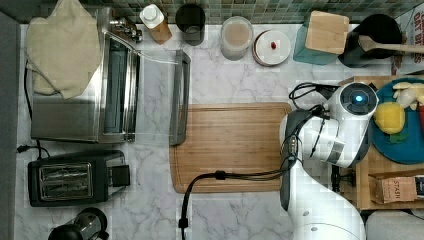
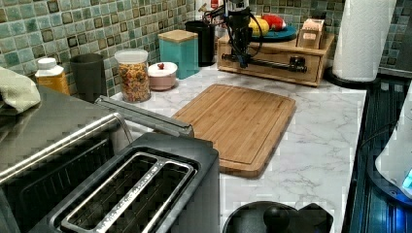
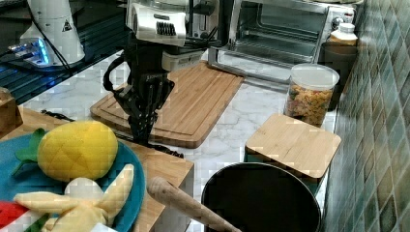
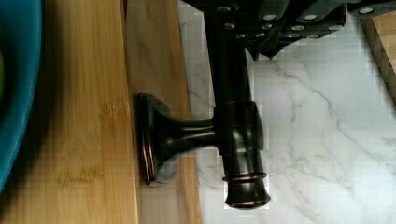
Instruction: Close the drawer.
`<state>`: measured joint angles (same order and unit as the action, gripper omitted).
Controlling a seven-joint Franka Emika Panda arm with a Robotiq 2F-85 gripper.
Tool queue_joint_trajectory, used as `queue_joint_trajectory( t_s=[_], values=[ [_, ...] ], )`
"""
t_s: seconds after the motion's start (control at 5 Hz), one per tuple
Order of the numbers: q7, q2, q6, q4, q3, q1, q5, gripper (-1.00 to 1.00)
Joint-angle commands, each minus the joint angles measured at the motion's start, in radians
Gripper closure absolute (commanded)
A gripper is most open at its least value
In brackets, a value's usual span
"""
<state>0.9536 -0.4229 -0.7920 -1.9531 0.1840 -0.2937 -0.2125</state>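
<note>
The drawer (image 2: 272, 68) is the light-wood front of the low wooden box at the far end of the counter in the left view, and it sits flush with the box. Its dark bronze bar handle (image 4: 236, 140) stands off the front (image 4: 159, 65) on a round mount (image 4: 152, 140). My gripper (image 2: 241, 57) points down at the left view's left end of the handle (image 2: 265, 62), shut on the bar. In the right view the gripper (image 3: 143, 129) hangs just beyond the box's wooden top (image 3: 164, 169).
A blue plate (image 1: 400, 145) of toy fruit sits on the box top. A wooden cutting board (image 1: 230, 147) lies on the marble counter beside the arm. A toaster oven (image 1: 107, 75) with its door down, a toaster (image 1: 75, 177) and jars (image 1: 236, 37) line the counter.
</note>
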Motion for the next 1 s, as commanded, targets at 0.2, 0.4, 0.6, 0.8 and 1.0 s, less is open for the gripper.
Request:
queue_joint_trajectory(
  t_s=[0.2,0.4,0.6,0.8,1.0],
  values=[
    [0.079,0.043,0.03,0.069,0.134,-0.137,-0.033,1.0],
    [0.078,0.044,0.031,0.068,0.131,-0.139,-0.034,1.0],
    [0.073,0.045,0.032,0.069,0.118,-0.152,-0.041,1.0],
    [0.078,0.043,0.03,0.069,0.133,-0.138,-0.033,1.0],
    [0.078,0.043,0.03,0.069,0.133,-0.138,-0.033,1.0]
  ],
)
